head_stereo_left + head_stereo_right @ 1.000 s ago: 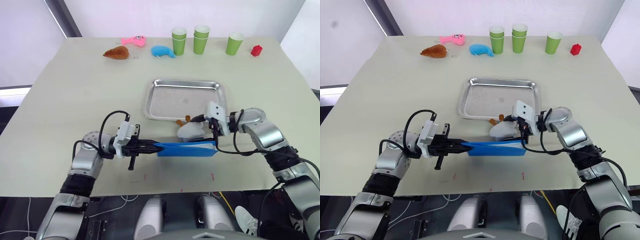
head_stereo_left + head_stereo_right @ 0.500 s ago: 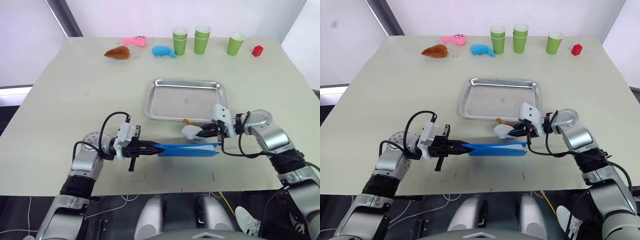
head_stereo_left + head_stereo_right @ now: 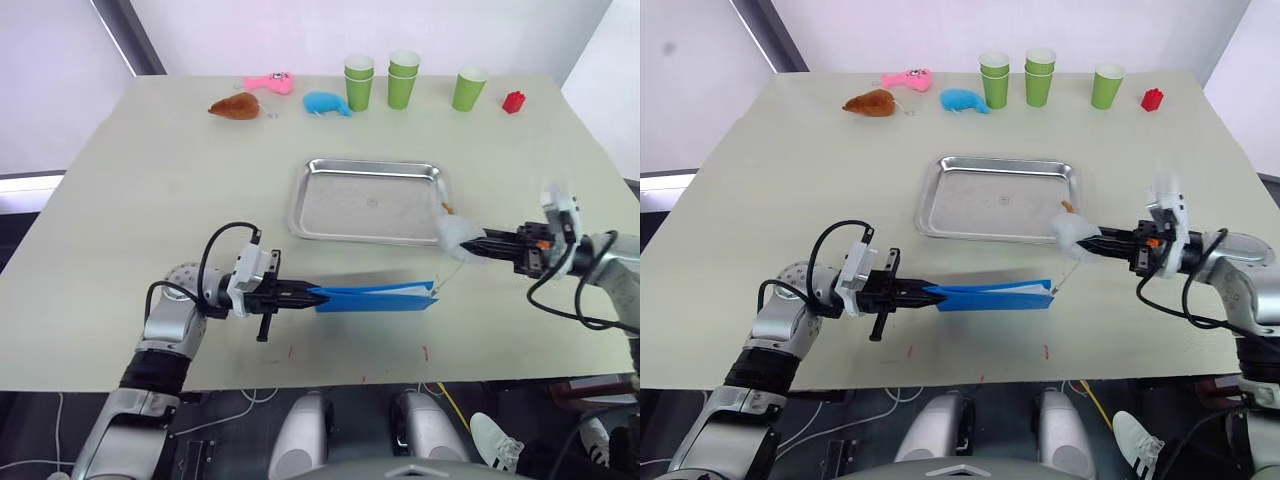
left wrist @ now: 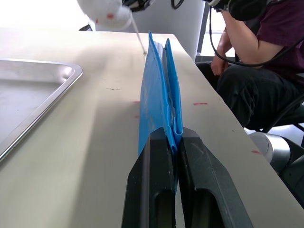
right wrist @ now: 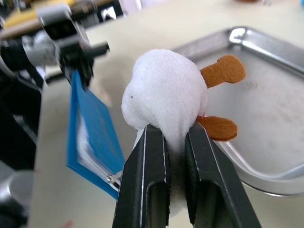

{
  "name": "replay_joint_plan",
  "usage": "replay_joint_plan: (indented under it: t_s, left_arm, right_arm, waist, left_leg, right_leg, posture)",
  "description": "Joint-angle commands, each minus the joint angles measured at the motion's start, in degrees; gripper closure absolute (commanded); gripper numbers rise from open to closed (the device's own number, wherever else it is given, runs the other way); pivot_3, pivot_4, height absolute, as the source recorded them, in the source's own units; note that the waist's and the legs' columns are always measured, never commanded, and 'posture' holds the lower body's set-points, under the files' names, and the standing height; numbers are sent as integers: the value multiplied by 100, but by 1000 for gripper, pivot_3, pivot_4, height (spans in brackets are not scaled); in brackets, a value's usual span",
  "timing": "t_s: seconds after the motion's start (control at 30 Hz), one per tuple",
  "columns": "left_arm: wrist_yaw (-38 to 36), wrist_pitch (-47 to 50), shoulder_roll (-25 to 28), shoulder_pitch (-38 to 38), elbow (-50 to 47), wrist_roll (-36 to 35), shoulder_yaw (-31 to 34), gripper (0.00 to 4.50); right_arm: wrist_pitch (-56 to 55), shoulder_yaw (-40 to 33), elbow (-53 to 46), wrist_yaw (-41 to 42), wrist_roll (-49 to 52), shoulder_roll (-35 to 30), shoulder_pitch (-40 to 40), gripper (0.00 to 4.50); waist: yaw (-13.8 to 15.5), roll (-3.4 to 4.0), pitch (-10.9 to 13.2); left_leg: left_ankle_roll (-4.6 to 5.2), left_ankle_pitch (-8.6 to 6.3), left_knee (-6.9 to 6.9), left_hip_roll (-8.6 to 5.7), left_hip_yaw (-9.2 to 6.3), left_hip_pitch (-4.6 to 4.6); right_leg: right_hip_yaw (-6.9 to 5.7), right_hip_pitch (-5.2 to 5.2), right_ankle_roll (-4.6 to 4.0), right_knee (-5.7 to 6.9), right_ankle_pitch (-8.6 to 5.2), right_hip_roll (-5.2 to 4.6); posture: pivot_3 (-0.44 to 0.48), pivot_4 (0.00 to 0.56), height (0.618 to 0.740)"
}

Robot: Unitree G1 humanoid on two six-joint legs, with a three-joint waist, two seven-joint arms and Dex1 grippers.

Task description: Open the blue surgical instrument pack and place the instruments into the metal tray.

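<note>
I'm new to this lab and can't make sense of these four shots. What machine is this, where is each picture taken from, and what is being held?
It is a humanoid robot with two arms, each ending in a two-fingered hand. The two wide pictures come from its head, looking down at a table. The two close ones come from cameras on its wrists.

The left hand pinches one end of a blue surgical instrument pack, held on edge above the table. The right hand grips a small white plush toy with orange feet, beside the empty metal tray.

Along the far edge stand green cups, three small toys and a red block. A seated person shows in the left wrist view.
</note>
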Motion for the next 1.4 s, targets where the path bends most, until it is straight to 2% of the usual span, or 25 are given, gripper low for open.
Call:
replay_joint_plan:
  t_s: [0.03, 0.23, 0.5, 0.57, 0.77, 0.87, 1.07, 1.4]
  left_arm:
    - [-163, -4, 19, -3, 153, 233, -150, 4500]
    - [-160, -24, -13, -94, 249, 280, -205, 4500]
    - [-121, -75, -66, -191, 360, 332, -256, 4500]
    - [-105, -78, -77, -201, 381, 333, -246, 4500]
    - [-95, -58, -128, -370, 479, 353, -251, 4500]
    - [-100, -71, -176, -528, 597, 372, -247, 4500]
    - [-168, -141, -254, -820, 894, 459, -211, 4500]
    - [-218, -251, -347, -1025, 1181, 519, -200, 4500]
  right_arm:
    - [323, -571, -428, -280, 567, -48, 99, 4431]
    - [763, -871, -1016, -969, 1324, 144, 92, 4431]
    - [732, 9, -1623, -1607, 1259, 558, -749, 4431]
    - [545, 639, -1675, -1595, 854, 780, -1174, 4431]
    - [-140, 1906, -1459, -1451, -123, 1481, -1834, 4431]
    - [-619, 2304, -1144, -1327, -678, 1709, -2027, 4431]
    - [-1358, 2583, -703, -1348, -1303, 2257, -2295, 4431]
    - [-1804, 2771, -856, -1453, -1610, 2734, -2033, 4431]
  waist:
    - [2, 0, 0]
    - [7, 0, 0]
    - [12, 0, 0]
    - [9, 0, 0]
    - [9, 0, 0]
    - [19, 0, 0]
    - [8, 0, 0]
    - [5, 0, 0]
  left_leg:
    - [0, 0, 0, 0, 0, 0]
    - [0, 0, 3, -1, 0, 0]
    - [0, 0, 6, -2, -3, -2]
    - [0, 0, 7, -2, -4, -4]
    - [0, 0, 9, -3, -6, -10]
    - [0, 0, 9, -4, -9, -12]
    - [0, 1, 13, -6, -9, -13]
    - [-1, 1, 13, -5, -10, -14]
  right_leg:
    - [0, 0, 0, 1, 0, 0]
    - [1, 1, 0, 2, 0, -1]
    - [-2, 1, 1, 4, 0, -1]
    - [-4, 0, 0, 4, 0, -1]
    - [-7, -4, 0, 1, 0, -1]
    - [-12, -4, 0, 1, 0, -2]
    - [-14, -4, 1, 3, 1, -3]
    - [-14, -7, 1, 7, 1, -3]
  posture:
    - [0, 150, 739]
    - [0, 150, 739]
    - [0, 150, 739]
    - [0, 150, 739]
    - [0, 150, 739]
    - [0, 150, 739]
    - [0, 150, 739]
    - [0, 150, 739]
